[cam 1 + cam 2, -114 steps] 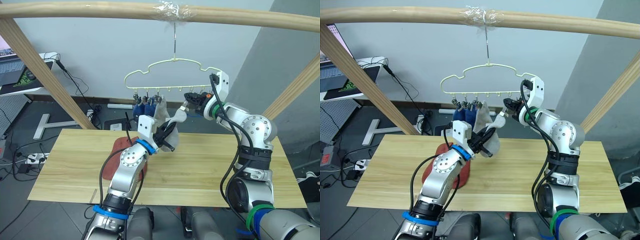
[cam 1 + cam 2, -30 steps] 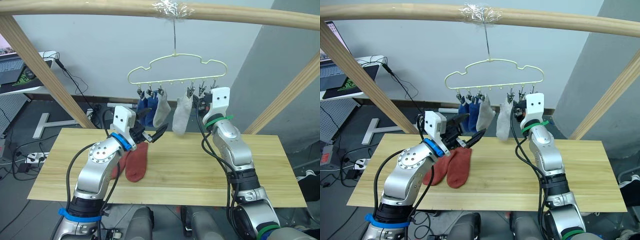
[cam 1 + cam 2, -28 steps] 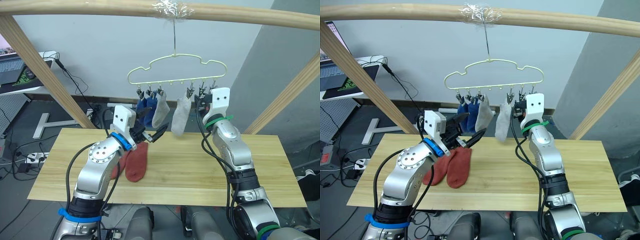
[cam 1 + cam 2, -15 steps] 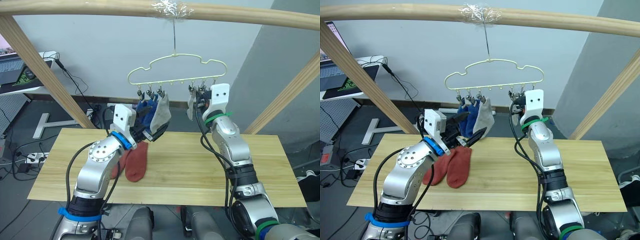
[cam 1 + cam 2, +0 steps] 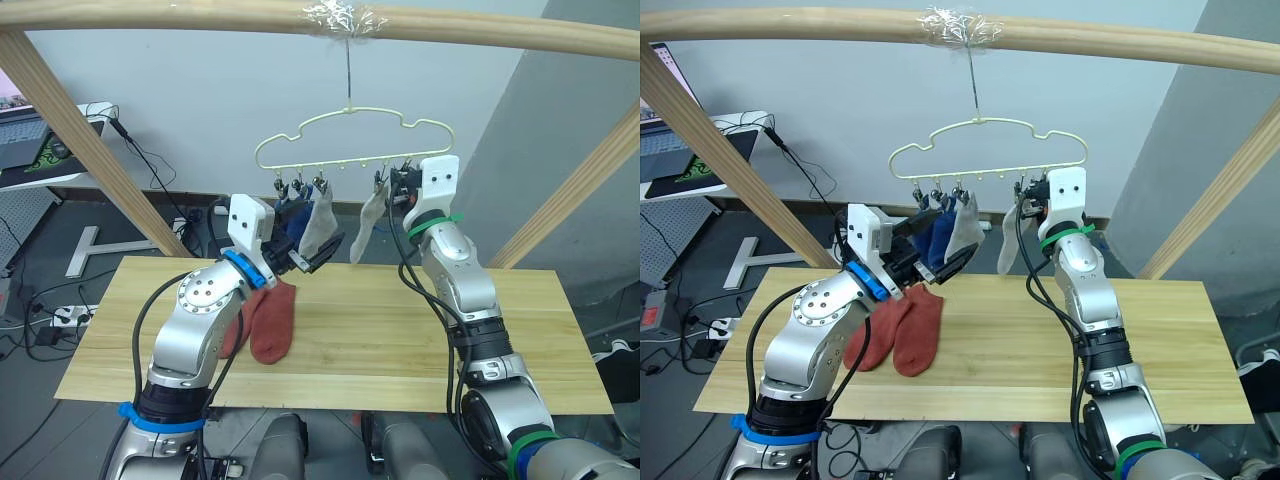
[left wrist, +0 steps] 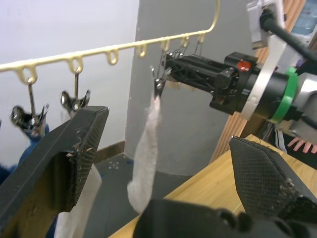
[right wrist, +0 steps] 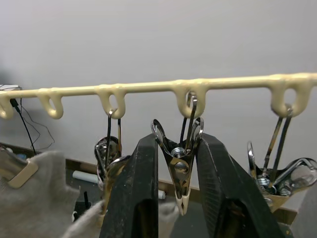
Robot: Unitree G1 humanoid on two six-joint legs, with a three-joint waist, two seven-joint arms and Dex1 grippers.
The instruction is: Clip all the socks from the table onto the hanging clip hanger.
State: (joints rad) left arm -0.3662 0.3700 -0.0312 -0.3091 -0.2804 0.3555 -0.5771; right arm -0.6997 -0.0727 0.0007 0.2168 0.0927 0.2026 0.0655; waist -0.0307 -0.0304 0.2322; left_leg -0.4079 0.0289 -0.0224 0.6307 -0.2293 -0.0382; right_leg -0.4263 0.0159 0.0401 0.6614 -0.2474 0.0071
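Socks: four clipped, two red on table

1. The bench is a long top of light yellowish wood planks, running across both head views.
2. Two rust-red socks lie flat on its left part, side by side and touching, toes toward the near edge.
3. The outer sock is partly hidden behind the left arm, so its full outline is hard to tell.
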